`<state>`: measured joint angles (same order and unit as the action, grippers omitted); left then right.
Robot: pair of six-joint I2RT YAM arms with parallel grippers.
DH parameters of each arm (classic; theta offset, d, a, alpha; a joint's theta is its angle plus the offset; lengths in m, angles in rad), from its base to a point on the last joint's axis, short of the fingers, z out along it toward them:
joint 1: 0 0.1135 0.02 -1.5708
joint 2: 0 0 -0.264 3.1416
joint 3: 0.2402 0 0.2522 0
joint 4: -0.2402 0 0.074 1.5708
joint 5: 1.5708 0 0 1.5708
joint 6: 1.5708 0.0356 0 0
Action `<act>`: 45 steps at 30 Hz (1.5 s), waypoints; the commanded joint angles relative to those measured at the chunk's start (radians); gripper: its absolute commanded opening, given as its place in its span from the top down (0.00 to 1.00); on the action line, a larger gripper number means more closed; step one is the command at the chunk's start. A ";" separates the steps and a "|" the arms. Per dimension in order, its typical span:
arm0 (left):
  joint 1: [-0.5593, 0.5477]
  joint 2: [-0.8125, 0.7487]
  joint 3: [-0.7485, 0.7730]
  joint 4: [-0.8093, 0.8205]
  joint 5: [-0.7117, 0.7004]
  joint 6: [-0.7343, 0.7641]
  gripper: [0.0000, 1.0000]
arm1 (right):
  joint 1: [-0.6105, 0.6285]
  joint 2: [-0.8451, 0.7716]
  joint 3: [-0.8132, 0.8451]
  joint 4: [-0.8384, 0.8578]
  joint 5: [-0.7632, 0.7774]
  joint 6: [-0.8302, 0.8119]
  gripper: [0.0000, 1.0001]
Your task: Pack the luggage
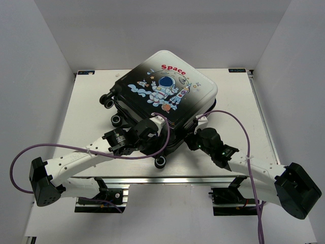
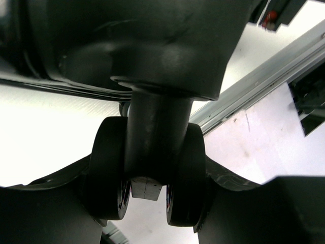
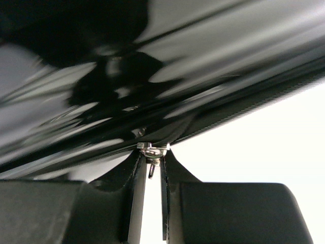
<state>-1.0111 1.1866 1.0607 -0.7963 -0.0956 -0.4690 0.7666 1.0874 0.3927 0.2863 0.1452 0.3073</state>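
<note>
The luggage (image 1: 167, 86) lies flat and closed on the white table, astronaut print and red "Space" word up, its black wheels toward the left and front. My left gripper (image 1: 151, 138) is at its near-left corner. In the left wrist view the gripper (image 2: 147, 203) is closed around a black double wheel (image 2: 185, 178) on its caster stem. My right gripper (image 1: 196, 134) is at the near edge of the shell. In the right wrist view the gripper (image 3: 151, 170) is almost closed on the small metal zipper pull (image 3: 151, 154) at the shell's seam (image 3: 228, 109).
A free wheel (image 1: 160, 161) sticks out just in front of my left gripper, and two more wheels (image 1: 112, 111) sit at the far left. A metal rail (image 1: 167, 179) runs along the table's near edge. Purple cables loop from both arms.
</note>
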 commanded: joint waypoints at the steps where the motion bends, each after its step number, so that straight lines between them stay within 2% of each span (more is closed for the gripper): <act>1: 0.020 -0.084 0.001 -0.095 -0.234 -0.224 1.00 | -0.036 0.028 0.066 -0.122 0.380 0.093 1.00; 5: 0.020 -0.114 -0.027 -0.126 -0.274 -0.310 1.00 | -0.087 0.060 0.115 -0.142 0.464 0.085 1.00; 8: 0.040 -0.145 -0.048 -0.159 -0.289 -0.361 1.00 | -0.171 0.114 0.178 -0.147 0.495 0.064 1.00; 11: 0.040 -0.159 -0.059 -0.205 -0.341 -0.404 1.00 | -0.257 0.196 0.234 -0.118 0.458 0.036 1.00; 17: 0.040 -0.148 -0.056 -0.274 -0.400 -0.499 1.00 | -0.434 0.262 0.301 -0.084 0.407 -0.005 1.00; 20: 0.040 -0.159 -0.053 -0.299 -0.427 -0.534 1.00 | -0.527 0.282 0.284 0.025 0.334 -0.077 1.00; 22: 0.040 -0.168 -0.051 -0.308 -0.446 -0.565 1.00 | -0.591 0.296 0.255 0.160 0.225 -0.164 1.00; 27: 0.040 -0.182 -0.050 -0.336 -0.470 -0.600 1.00 | -0.679 0.400 0.311 0.333 0.018 -0.272 1.00; 30: 0.040 -0.176 -0.042 -0.377 -0.490 -0.638 1.00 | -0.708 0.508 0.427 0.338 0.048 -0.287 1.00; 32: 0.040 -0.176 -0.038 -0.420 -0.507 -0.664 1.00 | -0.734 0.590 0.468 0.402 0.123 -0.280 1.00; 34: 0.049 -0.185 -0.041 -0.445 -0.509 -0.700 1.00 | -0.785 0.663 0.515 0.492 0.116 -0.226 1.00; 36: 0.049 -0.203 -0.047 -0.451 -0.504 -0.724 1.00 | -0.809 0.730 0.544 0.574 0.056 -0.183 1.00; 37: 0.049 -0.208 -0.050 -0.463 -0.506 -0.735 1.00 | -0.816 0.750 0.541 0.731 -0.002 -0.194 1.00; 39: 0.049 -0.212 -0.048 -0.477 -0.509 -0.761 1.00 | -0.825 0.819 0.532 0.911 -0.210 -0.214 1.00; 42: 0.049 -0.205 -0.042 -0.509 -0.518 -0.784 1.00 | -0.819 0.902 0.645 0.961 -0.480 -0.269 1.00; 45: 0.049 -0.188 -0.045 -0.538 -0.513 -0.804 1.00 | -0.810 0.989 0.756 1.056 -0.607 -0.287 1.00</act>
<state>-0.9958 1.0863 1.0046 -0.8948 -0.3958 -1.1347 0.0822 2.0308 0.9859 0.9863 -0.5766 0.0395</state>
